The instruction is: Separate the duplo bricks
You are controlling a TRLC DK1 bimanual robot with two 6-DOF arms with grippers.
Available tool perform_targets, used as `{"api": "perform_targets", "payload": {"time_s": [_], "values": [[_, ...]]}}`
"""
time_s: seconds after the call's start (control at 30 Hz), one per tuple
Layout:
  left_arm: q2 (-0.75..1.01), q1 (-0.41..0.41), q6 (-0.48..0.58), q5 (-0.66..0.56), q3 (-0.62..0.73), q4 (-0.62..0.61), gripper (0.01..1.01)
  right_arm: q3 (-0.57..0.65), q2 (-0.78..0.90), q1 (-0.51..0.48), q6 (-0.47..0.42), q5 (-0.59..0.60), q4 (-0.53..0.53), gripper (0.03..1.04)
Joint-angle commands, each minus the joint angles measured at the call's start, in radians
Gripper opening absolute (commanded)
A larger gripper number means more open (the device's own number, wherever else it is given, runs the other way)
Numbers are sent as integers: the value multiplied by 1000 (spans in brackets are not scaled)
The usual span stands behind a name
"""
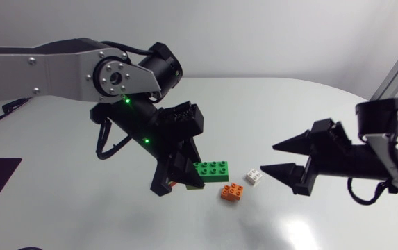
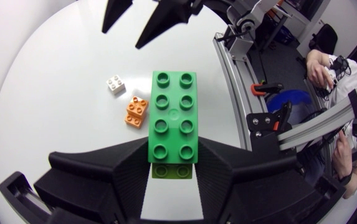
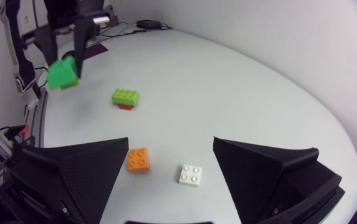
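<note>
White tabletop (image 1: 80, 208): separation partway.
We clamp green brick (image 2: 173, 118) in left gripper (image 2: 173, 155); right gripper (image 3: 171, 142) gapes; lime-on-red stack (image 3: 125, 98) beyond it unsplit.

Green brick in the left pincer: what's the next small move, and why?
Probably keep hold of the green brick and bring the right pincer to the brick joined under it. The brick is still joined to an olive-green one beneath it, while a lime brick sits stacked on a red brick. That pair likely needs both pincers.
</note>
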Motion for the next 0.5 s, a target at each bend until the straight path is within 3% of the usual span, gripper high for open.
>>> {"api": "perform_targets", "payload": {"time_s": [0.0, 0.2, 0.47], "values": [[7, -23, 39, -6, -19, -17, 308, 89, -96, 68, -16, -31, -135, 997], [7, -63, 76, -7, 3, -75, 308, 200, -114, 188, -16, -116, -343, 997], [41, -60, 90, -7, 39, -83, 308, 172, -91, 295, 13, -111, -333, 995]]}}
